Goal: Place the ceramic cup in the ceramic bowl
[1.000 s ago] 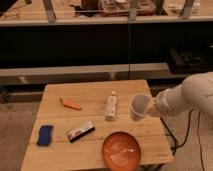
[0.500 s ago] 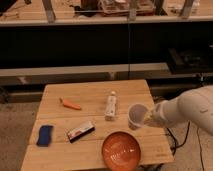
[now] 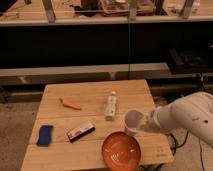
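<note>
The white ceramic cup (image 3: 133,121) is roughly upright, its mouth facing up, held just above the far right rim of the orange-red ceramic bowl (image 3: 120,150). My gripper (image 3: 145,122) comes in from the right on the white arm and is shut on the cup's right side. The bowl sits on the wooden table (image 3: 90,102) near its front edge, with light swirl marks inside.
A white plastic bottle (image 3: 111,105) lies just behind the cup. An orange carrot-like item (image 3: 70,104) lies at the back left, a blue sponge (image 3: 44,135) at the front left, and a dark flat packet (image 3: 81,131) left of the bowl.
The arm has carried the cup down and toward the front of the table, closer to the bowl's rim. The other things have not moved.
</note>
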{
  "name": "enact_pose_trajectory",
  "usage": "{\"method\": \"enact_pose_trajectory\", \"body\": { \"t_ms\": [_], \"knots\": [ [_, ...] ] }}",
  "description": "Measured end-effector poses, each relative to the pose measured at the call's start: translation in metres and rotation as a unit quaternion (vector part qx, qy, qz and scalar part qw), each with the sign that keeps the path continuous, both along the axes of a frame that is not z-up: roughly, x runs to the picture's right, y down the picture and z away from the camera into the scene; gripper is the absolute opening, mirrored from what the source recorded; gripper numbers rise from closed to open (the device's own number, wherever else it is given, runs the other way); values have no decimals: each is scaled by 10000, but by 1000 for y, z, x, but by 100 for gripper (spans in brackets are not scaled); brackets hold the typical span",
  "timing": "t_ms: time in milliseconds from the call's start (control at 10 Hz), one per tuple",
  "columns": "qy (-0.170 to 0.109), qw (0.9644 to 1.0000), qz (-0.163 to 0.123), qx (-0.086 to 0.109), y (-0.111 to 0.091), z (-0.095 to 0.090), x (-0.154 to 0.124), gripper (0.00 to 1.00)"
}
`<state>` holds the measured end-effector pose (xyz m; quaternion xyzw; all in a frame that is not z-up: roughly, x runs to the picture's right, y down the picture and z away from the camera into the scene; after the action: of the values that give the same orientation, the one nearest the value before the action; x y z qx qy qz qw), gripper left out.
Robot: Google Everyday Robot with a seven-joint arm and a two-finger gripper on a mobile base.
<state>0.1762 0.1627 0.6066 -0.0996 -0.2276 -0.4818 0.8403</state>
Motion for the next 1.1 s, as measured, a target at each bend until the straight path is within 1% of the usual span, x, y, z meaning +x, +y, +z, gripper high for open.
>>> {"method": "enact_pose_trajectory", "body": {
  "t_ms": [200,400,700,1100],
  "knots": [
    [-39,10000,-72,-46,9,6,-7,16],
    [-48,9999,-111,-67,13,6,-9,16],
    [-77,9997,-178,-116,19,17,-8,16],
    [-97,9995,-266,-166,27,24,-11,16]
  ]
}}
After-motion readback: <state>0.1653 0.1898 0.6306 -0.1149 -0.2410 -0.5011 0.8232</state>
